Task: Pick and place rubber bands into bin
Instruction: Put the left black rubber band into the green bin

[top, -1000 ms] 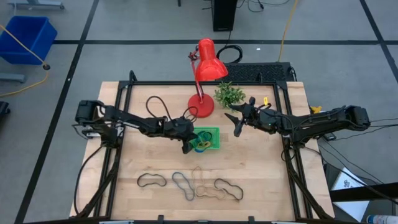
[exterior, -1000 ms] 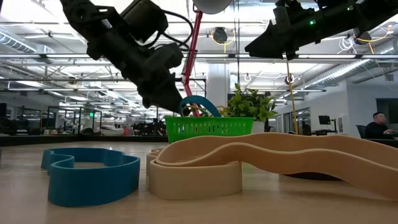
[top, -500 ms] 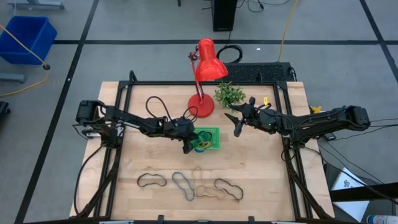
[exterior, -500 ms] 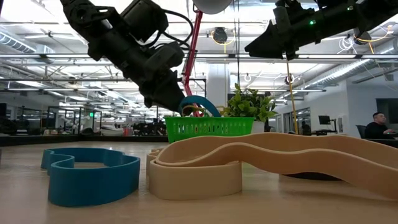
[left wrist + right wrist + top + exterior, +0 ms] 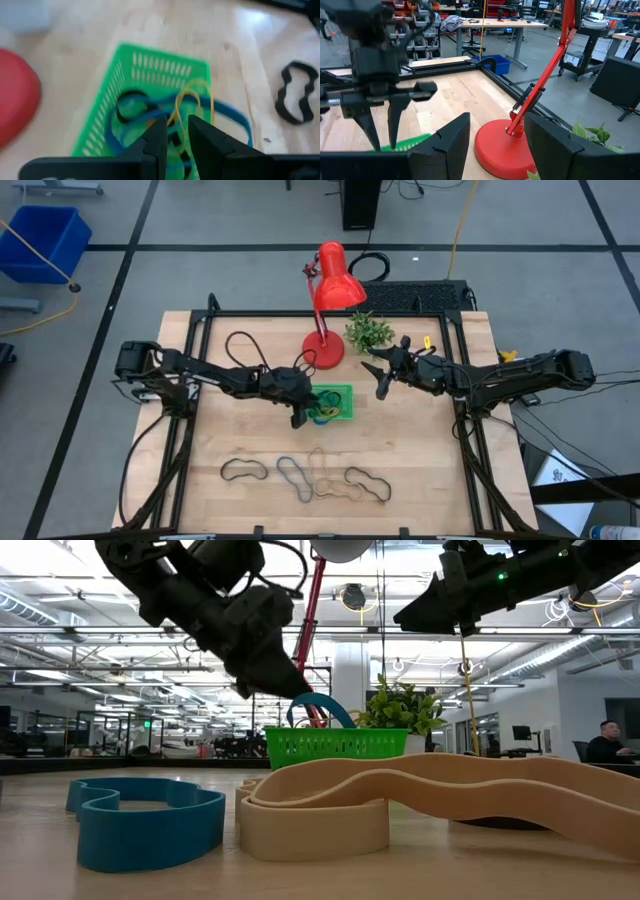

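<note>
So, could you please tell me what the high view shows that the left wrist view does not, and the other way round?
Only the high view shows the right claw waiting beside the plant, the lamp's red shade, and the row of rubber bands near the table's front edge. Only the left wrist view shows the bin's slotted wall up close and the yellow loop among the blue ones inside. Both show the green bin holding bands, the left claw over it, and a black band on the wood.

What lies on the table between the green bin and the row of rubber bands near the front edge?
Nothing: in the high view, only bare wood separates the bin from the rubber bands.
</note>
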You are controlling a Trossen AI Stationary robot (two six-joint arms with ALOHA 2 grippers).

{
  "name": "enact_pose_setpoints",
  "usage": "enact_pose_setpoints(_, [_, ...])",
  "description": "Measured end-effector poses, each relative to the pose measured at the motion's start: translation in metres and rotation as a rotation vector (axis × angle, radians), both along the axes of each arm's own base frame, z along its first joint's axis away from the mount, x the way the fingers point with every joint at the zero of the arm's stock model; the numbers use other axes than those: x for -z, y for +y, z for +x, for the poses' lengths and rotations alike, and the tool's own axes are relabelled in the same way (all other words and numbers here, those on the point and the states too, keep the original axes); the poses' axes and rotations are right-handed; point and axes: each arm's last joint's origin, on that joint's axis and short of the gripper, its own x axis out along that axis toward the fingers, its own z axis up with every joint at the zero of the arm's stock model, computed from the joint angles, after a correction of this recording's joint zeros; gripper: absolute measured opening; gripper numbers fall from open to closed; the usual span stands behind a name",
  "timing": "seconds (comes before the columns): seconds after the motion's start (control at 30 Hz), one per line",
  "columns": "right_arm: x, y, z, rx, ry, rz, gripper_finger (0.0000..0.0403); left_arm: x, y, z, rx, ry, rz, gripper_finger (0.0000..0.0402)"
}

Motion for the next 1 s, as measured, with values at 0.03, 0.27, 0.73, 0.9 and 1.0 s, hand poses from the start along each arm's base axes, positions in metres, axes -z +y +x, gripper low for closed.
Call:
enact_pose_setpoints(0.03, [0.000, 0.000, 0.000, 0.001, 0.000, 0.000, 0.0180, -0.004, 0.000, -0.001, -0.005, -0.010, 0.014, 0.0086])
enact_pose_setpoints(0.27, [0.000, 0.000, 0.000, 0.000, 0.001, 0.000, 0.0180, -0.039, 0.000, -0.013, 0.042, -0.130, 0.094, 0.0086])
enact_pose_setpoints(0.73, [0.000, 0.000, 0.000, -0.003, 0.013, -0.023, 0.0180, -0.097, -0.019, -0.069, 0.292, -0.190, -0.036, 0.0086])
enact_pose_setpoints(0.9, [0.000, 0.000, 0.000, -0.004, 0.017, -0.026, 0.0180, -0.083, -0.039, -0.082, 0.433, -0.037, 0.113, 0.0086])
enact_pose_setpoints(1.0, [0.000, 0.000, 0.000, -0.004, 0.017, -0.026, 0.0180, -0.073, -0.050, -0.091, 0.467, 0.090, 0.161, 0.0086])
